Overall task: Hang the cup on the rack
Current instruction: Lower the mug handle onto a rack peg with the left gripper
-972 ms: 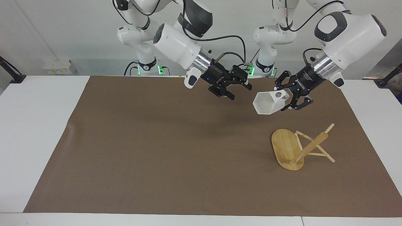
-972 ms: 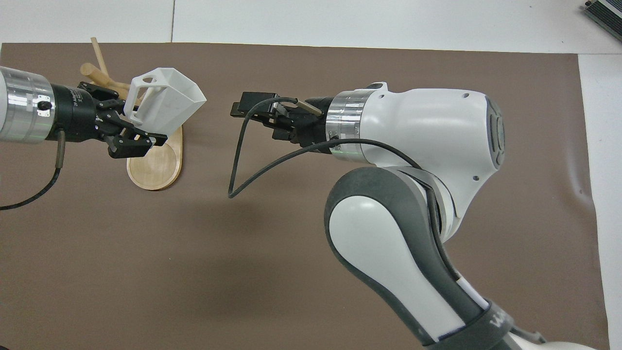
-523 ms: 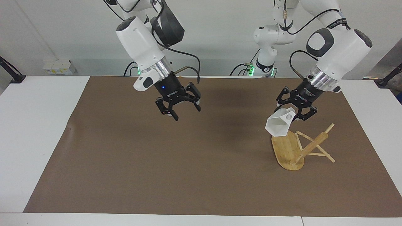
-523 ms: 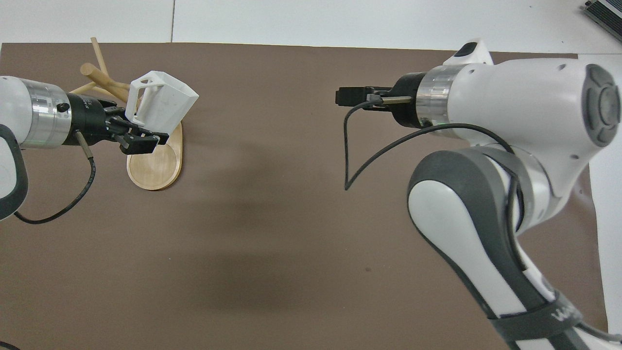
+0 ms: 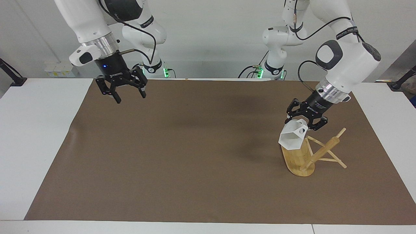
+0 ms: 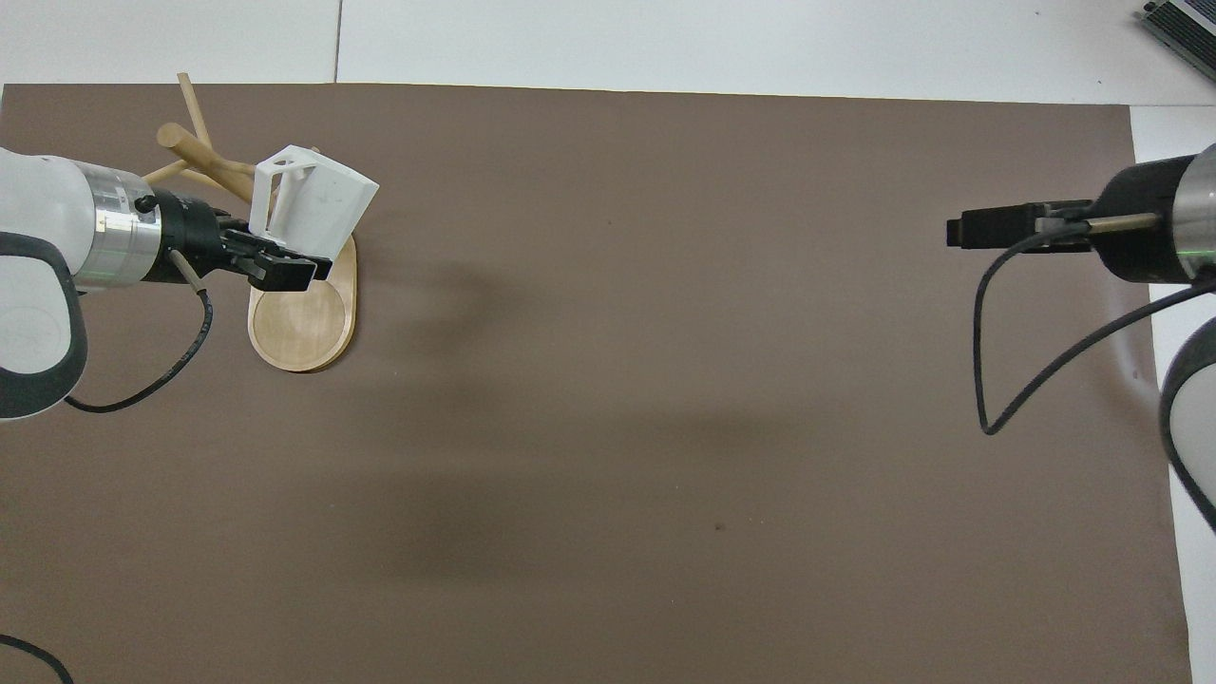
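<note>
The cup is white and faceted. It is in the air, tilted, with its open rim turned down and toward the right arm's end of the worktop. Its handle with the round hole points up toward the left gripper, and the jaws of this gripper are closed on the handle end of the cup. The cup hangs over the base of the rack; if it touches the rack I cannot tell.

The rack is bamboo and it stands upright on the brown mat, at the left arm's end of the worktop. Its oval base lies flat. The post rises upright from the base, and thin pegs stick out from it.

The right gripper is well apart from the cup. It hangs over the mat at the right arm's end, well out from the robots. Its jaws point down, spread wide, and they hold nothing.

The white worktop shows around the mat.
</note>
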Motion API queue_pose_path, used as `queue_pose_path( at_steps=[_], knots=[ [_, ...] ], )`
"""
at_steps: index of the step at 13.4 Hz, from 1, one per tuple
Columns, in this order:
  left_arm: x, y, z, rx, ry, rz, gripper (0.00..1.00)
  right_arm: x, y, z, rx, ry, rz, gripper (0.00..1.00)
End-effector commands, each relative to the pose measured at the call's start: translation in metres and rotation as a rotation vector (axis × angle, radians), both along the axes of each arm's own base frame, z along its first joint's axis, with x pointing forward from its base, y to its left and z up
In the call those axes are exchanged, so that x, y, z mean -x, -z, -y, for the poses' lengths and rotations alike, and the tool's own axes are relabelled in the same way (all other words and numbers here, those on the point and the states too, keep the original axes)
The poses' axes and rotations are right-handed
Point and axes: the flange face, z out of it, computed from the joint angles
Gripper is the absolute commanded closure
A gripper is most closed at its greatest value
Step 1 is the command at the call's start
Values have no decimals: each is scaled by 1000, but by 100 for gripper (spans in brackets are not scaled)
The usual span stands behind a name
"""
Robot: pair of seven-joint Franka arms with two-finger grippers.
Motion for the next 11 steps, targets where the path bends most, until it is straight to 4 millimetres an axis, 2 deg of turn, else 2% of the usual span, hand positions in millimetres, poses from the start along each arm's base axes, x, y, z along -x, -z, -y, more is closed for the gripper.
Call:
queue_pose_path(
  at_steps=[1, 3, 4, 6, 8, 11],
  knots=[
    [-4, 5, -11, -12, -65, -8, 100, 8, 10, 17, 162, -40, -43, 0],
    [-8, 11, -15, -6, -113, -23, 100, 17, 19, 24, 185, -24, -92, 0],
    [-9, 11, -22, -2, -150, -31, 100, 22, 26, 31, 186, -4, -109, 0],
    [-8, 12, -23, 0, -174, -45, 100, 27, 39, 47, 185, 31, -141, 0],
    [-8, 13, -24, -2, -204, -57, 100, 30, 40, 55, 184, 44, -172, 0],
    [-7, 15, -28, 2, -242, -74, 100, 29, 31, 56, 179, 45, -193, 0]
  ],
)
